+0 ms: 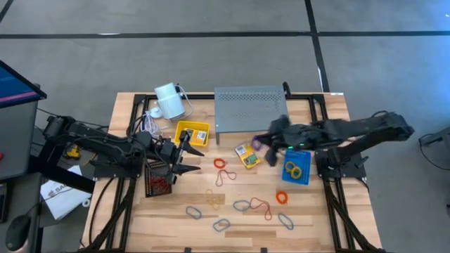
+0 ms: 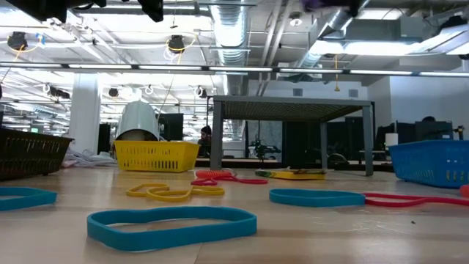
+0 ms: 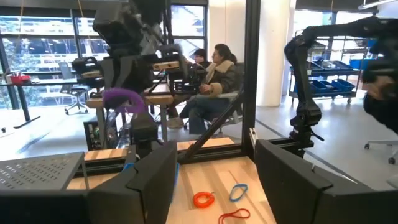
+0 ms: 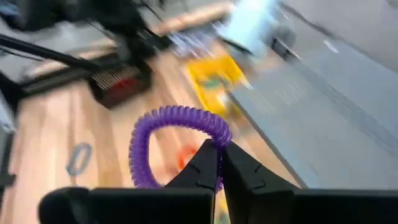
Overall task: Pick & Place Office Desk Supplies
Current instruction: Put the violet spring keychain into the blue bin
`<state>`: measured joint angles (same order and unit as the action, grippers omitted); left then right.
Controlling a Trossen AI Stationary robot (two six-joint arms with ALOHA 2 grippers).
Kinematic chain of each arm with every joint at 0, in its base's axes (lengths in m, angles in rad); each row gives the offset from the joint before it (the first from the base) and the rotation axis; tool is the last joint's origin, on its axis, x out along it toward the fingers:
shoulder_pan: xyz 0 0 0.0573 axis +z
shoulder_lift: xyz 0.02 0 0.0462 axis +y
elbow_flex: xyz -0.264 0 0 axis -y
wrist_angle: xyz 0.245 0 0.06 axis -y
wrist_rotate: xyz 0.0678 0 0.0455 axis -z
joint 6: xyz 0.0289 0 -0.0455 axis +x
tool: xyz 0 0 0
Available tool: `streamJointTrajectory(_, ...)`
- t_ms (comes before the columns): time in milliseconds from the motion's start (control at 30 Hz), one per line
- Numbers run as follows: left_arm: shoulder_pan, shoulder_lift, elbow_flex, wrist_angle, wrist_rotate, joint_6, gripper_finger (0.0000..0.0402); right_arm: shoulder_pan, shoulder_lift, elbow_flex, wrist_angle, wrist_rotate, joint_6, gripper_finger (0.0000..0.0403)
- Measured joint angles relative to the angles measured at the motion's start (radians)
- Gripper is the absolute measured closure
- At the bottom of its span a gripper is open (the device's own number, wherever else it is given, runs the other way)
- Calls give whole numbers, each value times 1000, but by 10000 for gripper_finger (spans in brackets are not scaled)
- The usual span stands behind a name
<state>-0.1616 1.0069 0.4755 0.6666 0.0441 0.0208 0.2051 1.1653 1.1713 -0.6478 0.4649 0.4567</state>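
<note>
**Purple coil pinched at its rim**

Purple and springy, the coil (image 4: 177, 140) is held by the right claw (image 4: 221, 163), pinched shut on one strand, lifted above the table (image 1: 316, 218) near the grey shelf (image 1: 249, 105). It is judged light, soft and liable to sway; a single-strand grip suits it. The left claw (image 1: 188, 160) stands open beside the brown basket (image 1: 159, 180), nothing held. Loose bands (image 1: 261, 206) are best taken likewise.

My overhead camera looks straight down on the whole wooden table (image 1: 232, 211). My low one sits at tabletop level, facing across to the grey perforated metal shelf (image 2: 293, 110), which the overhead view also shows. The left wrist camera looks level across the table; the right one looks down from close above.
</note>
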Motion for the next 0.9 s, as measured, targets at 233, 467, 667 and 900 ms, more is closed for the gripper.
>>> streamJointTrajectory(233,0,0,0,-15,0,0,190,139,-149,0,-433,100,374,399)
streamJointTrajectory(467,0,0,0,-24,1,0,190,280,-147,-59,-671,100,694,399)
streamJointTrajectory(667,0,0,0,-24,1,0,190,351,-138,-208,-694,26,896,399)
streamJointTrajectory(900,18,0,0,-39,5,0,190,414,-139,-333,-606,-29,1031,399)
